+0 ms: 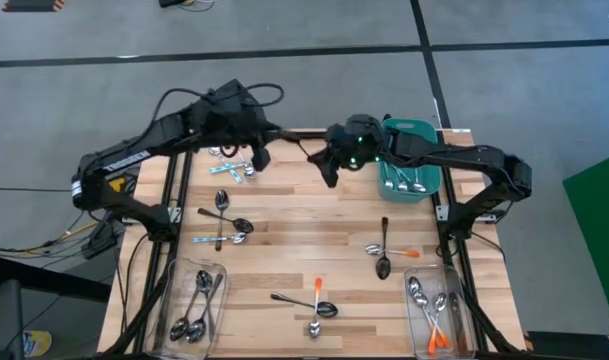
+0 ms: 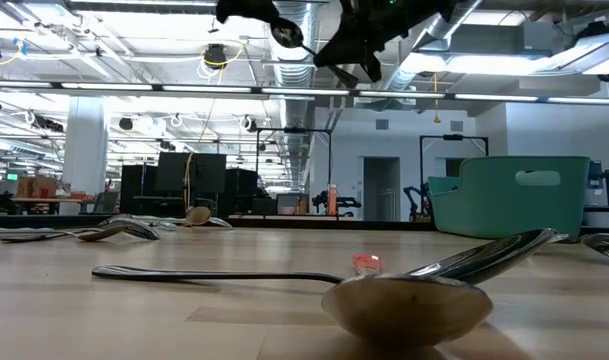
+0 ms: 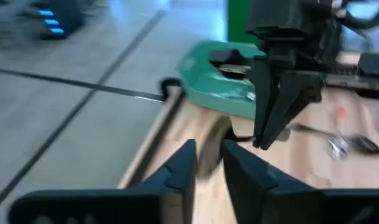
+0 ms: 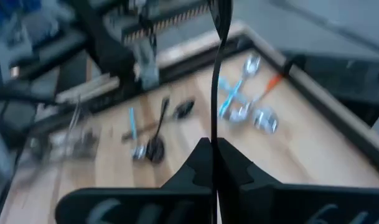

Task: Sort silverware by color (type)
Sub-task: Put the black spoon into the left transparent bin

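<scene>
Silverware [image 1: 319, 300] lies all over surface [image 1: 284, 220], some already in bins. My right claw [image 4: 213, 152], top middle of high view, pinches dark spoon [image 4: 218, 74]. Step: carrying. Next: hand dark spoon to left claw. Left claw [image 3: 205, 163] spread, empty, upper left.

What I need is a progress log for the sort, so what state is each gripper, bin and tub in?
right gripper: shut on a dark-handled spoon, raised above the table
left gripper: open, empty
teal tub: upright, spoons inside
left clear bin: holds dark spoons
right clear bin: holds orange-handled spoons
loose spoons: lying unsorted on the table
</scene>
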You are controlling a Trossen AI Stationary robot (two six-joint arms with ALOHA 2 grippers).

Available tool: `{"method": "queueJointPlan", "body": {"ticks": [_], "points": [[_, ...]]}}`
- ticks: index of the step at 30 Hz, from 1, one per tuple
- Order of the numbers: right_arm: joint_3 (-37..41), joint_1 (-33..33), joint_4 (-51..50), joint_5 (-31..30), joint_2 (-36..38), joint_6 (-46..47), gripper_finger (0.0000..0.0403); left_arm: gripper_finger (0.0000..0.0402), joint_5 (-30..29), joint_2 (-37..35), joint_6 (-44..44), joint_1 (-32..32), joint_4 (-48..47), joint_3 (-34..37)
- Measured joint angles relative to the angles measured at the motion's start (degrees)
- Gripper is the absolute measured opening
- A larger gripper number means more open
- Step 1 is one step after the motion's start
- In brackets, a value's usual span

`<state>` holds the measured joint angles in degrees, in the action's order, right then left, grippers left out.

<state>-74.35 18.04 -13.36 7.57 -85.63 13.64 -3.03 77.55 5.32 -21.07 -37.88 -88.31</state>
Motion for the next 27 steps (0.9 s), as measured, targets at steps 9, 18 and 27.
{"method": "queueJointPlan", "body": {"ticks": [9, 18, 27], "points": [[0.0, 3.5, 20.0, 7.1, 0.0, 2.7, 0.0014, 0.0185, -3.4, -5.3, -10.0, -1.2, 0.2, 0.0], [0.0, 1.4, 25.8, 10.5, 0.0, -3.5, 0.0014, 0.0204, 10.3, -3.5, -10.4, -1.1, 13.9, 1.5], [0.0, -0.4, 28.2, 10.4, 0.0, -4.1, 0.0013, 0.0148, 18.2, -0.5, -11.2, -0.3, 19.5, 1.6]]}}
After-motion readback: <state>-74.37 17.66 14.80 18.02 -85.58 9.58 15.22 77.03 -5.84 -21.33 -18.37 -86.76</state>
